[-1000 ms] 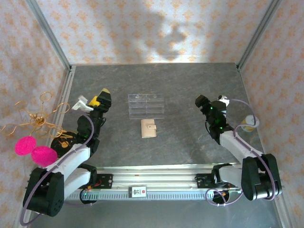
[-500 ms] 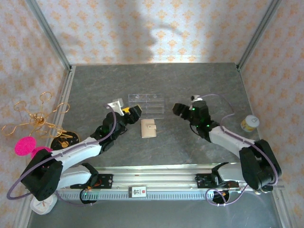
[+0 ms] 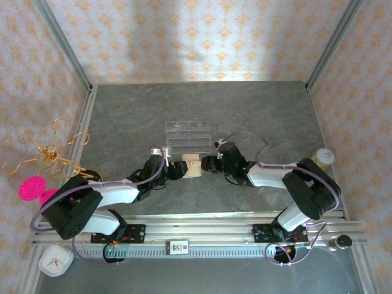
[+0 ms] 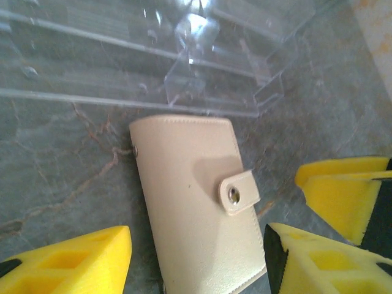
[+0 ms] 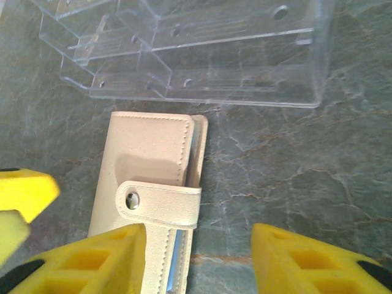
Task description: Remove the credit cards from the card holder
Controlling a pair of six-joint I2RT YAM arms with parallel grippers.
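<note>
Left gripper (image 3: 177, 169) and right gripper (image 3: 208, 164) close in from either side on a small cream folding card holder (image 3: 192, 165). Each has its yellow jaws partly apart and has hold of nothing.

Walls of orange-patterned wallpaper (image 3: 202, 37), framed by grey metal posts, enclose the grey marbled stone table (image 3: 263, 110). Both arms stretch low and forward from the rail at the near edge, elbows out and wrists angled in toward the middle.

A clear plastic compartment tray (image 3: 188, 136) lies just beyond the card holder, its near edge close to the holder's far end. A gold wire ornament (image 3: 49, 153) and pink pompoms (image 3: 30, 188) sit outside the left post. A small white-lidded yellow jar (image 3: 321, 158) stands at the table's right edge.

The card holder lies flat and closed, its snap tab (image 4: 239, 193) fastened on top. In the left wrist view the left gripper's fingers (image 4: 67, 260) flank the holder's near end. In the right wrist view one finger of the right gripper hangs over the tab side and the other over bare table. A thin blue edge of the credit cards (image 5: 175, 254) shows between the leaves.
</note>
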